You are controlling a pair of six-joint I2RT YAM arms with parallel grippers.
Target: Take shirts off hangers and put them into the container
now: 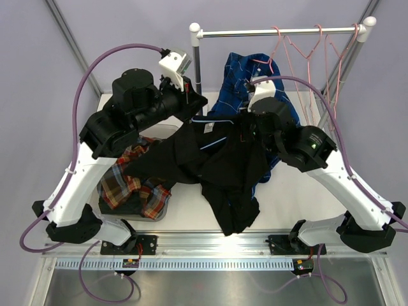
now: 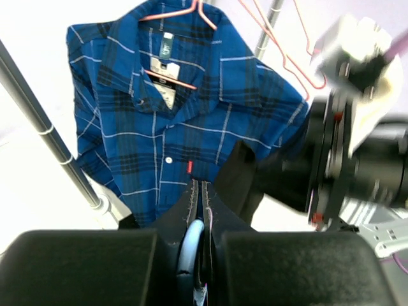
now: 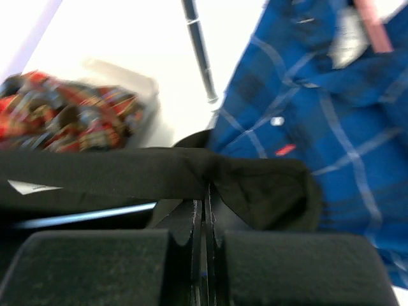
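Right gripper (image 3: 205, 203), pinching limp, creased black shirt (image 3: 268, 191)

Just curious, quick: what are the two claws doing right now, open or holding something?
Left gripper: closed, pinching the black shirt.
Right gripper: closed on the same black shirt.

White-and-silver rail stand (image 1: 236, 32) at far edge of white table (image 1: 287, 197)
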